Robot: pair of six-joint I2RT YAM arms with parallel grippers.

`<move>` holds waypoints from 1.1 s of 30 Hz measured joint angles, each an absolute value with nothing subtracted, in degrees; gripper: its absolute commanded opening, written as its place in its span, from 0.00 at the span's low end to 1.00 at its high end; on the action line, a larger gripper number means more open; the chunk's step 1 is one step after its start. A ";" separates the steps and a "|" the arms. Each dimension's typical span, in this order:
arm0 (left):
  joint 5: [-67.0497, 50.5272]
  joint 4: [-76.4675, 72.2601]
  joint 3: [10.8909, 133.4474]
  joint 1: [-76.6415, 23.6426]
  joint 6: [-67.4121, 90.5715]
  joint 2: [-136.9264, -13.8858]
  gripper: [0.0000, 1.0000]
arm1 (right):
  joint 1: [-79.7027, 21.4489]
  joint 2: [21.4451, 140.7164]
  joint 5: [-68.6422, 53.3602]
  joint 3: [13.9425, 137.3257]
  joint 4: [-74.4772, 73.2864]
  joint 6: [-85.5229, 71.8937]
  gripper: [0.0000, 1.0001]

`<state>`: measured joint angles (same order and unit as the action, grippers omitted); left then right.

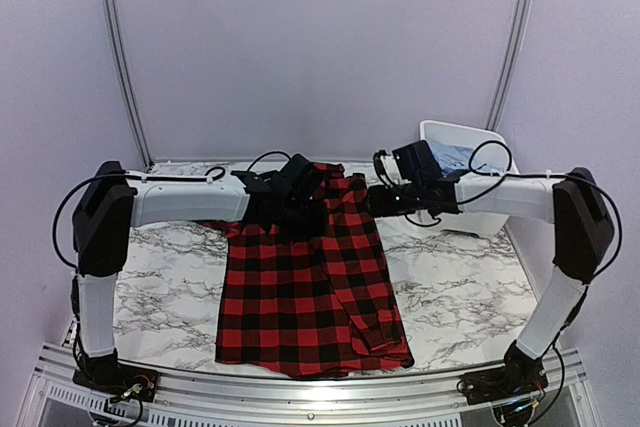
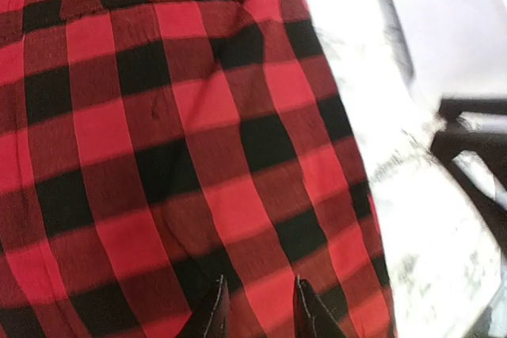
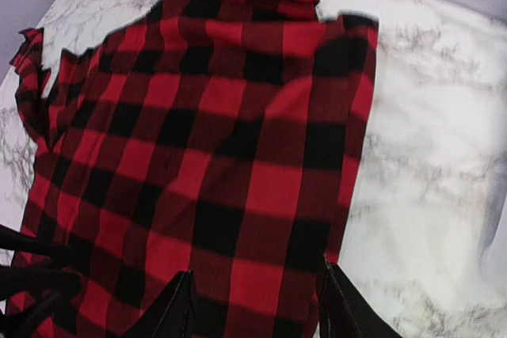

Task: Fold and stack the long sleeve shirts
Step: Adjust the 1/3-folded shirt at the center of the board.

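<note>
**Arms.** Both reach inward with forearms level, meeting over the far end of the red-and-black shirt [image 1: 310, 287]. The wrist views alone show the left pincer [image 2: 260, 300] and right pincer [image 3: 255, 294] spread above the cloth, pinching nothing. Only the top view shows the white tub [image 1: 465, 152], at 2 o'clock. The shirt lies on the table [image 1: 165, 277], long axis 12 to 6 o'clock.

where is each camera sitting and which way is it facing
top external: above and behind the left arm and right arm, both in view, looking down at the red-and-black shirt, marble table and white tub.
left wrist: on the left arm, looking down at the shirt's checks; left fingers at the bottom edge.
right wrist: on the right arm, looking along the shirt; right fingers at the bottom edge.
shared: both wrist views show the shirt and table.
</note>
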<state>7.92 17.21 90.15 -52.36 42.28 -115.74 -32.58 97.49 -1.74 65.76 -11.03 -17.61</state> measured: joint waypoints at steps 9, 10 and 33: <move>4.45 16.08 94.85 -47.16 40.93 -120.99 0.29 | -29.15 121.97 -2.83 97.36 -8.08 -12.84 0.58; 4.01 15.73 94.61 -47.24 40.93 -120.92 0.29 | -28.69 124.66 -3.40 100.20 -8.14 -12.53 0.60; -4.51 14.33 83.96 -47.35 41.01 -114.19 0.28 | -24.51 151.57 -10.15 130.06 -7.60 -11.75 0.54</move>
<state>-4.51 14.33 83.96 -47.35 41.01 -114.19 -24.51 151.57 -10.15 130.06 -7.60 -11.75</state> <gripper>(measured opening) 0.279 0.552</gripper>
